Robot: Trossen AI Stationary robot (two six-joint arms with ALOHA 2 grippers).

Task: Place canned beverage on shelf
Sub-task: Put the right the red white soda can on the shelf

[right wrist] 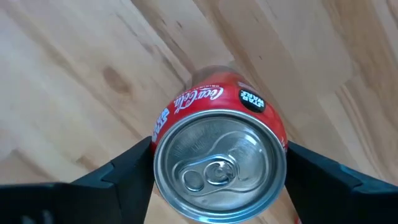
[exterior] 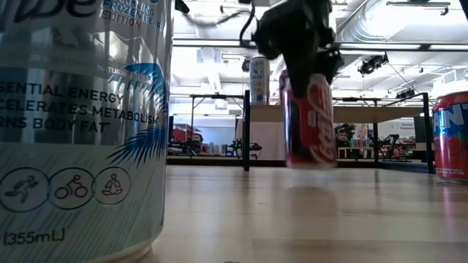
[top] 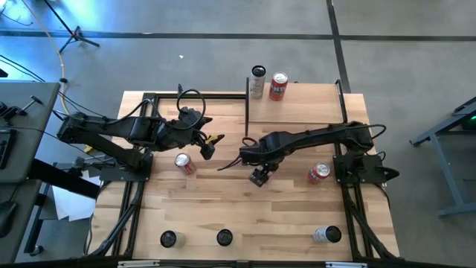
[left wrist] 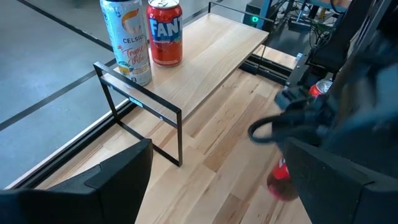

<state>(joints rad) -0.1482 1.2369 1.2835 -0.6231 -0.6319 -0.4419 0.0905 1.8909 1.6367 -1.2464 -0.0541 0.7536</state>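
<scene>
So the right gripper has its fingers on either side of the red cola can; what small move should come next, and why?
Probably stay closed and keep lifting straight up. The right gripper straddles the red cola can, a finger close on each side, and the can looks upright just above the table. The shelf already holds two cans at one end and has bare board beside them. The left gripper waits apart.

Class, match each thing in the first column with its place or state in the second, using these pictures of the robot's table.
Column one:
1. red Coca-Cola can
2. red Fanta can
3. left gripper

Column two:
a. on the small pale wood shelf
b. open, holding nothing
c. between the right gripper's fingers

Pairs: 1-c, 2-a, 3-b.
</scene>
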